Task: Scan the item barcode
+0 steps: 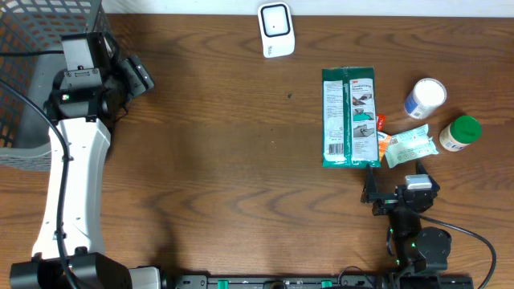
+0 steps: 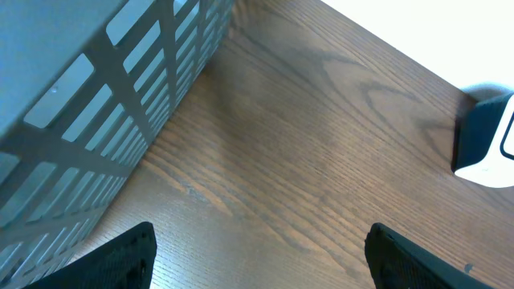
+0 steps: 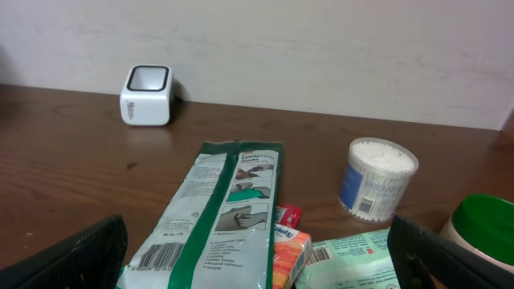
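Note:
The white barcode scanner (image 1: 275, 30) stands at the table's far edge and also shows in the right wrist view (image 3: 146, 95) and the left wrist view (image 2: 490, 144). Several items lie at the right. One is a green and white wipes pack (image 1: 348, 117), lying flat with its barcode (image 3: 157, 255) facing up at the near end. My right gripper (image 1: 395, 178) hovers open just in front of this pack (image 3: 217, 217), its jaws wide and holding nothing. At the far left, beside the basket, my left gripper (image 1: 135, 75) is open and empty above bare wood (image 2: 259, 237).
A grey mesh basket (image 1: 40, 72) fills the far left corner (image 2: 88, 104). Right of the wipes lie an orange tissue pack (image 3: 289, 253), a pale green pack (image 1: 411, 147), a cotton swab tub (image 1: 425, 98) and a green-lidded bottle (image 1: 460, 133).

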You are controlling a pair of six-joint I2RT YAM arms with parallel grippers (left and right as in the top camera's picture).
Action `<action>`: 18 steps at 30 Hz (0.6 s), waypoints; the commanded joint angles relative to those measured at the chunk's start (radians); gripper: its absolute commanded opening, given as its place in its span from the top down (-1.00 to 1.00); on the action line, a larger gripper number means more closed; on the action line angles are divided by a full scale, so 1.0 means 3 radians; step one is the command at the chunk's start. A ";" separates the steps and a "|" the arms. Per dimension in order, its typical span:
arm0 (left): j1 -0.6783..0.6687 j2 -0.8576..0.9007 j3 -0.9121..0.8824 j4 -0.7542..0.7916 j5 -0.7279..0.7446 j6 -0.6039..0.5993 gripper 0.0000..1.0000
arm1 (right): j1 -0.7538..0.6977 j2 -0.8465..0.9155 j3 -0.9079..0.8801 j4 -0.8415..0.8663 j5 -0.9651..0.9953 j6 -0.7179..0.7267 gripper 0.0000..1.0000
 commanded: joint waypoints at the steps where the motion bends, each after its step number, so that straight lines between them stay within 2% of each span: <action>1: 0.0036 0.0028 -0.0006 0.0003 -0.0055 -0.0019 -0.68 | 0.0020 -0.0017 -0.0005 -0.0017 0.0034 0.0043 -0.99; 8: 0.0036 0.0015 -0.0006 0.0000 -0.0055 -0.0019 -0.68 | 0.0020 -0.0017 -0.0005 -0.0015 0.0033 0.0043 -0.99; 11: 0.0036 -0.0165 -0.0019 -0.0070 -0.0055 -0.0019 -0.69 | 0.0020 -0.0017 -0.0005 -0.0015 0.0034 0.0043 -0.99; 18: 0.0036 -0.1367 -0.0056 -0.0267 -0.0027 -0.0020 -0.69 | 0.0020 -0.0017 -0.0005 -0.0017 0.0034 0.0043 -0.99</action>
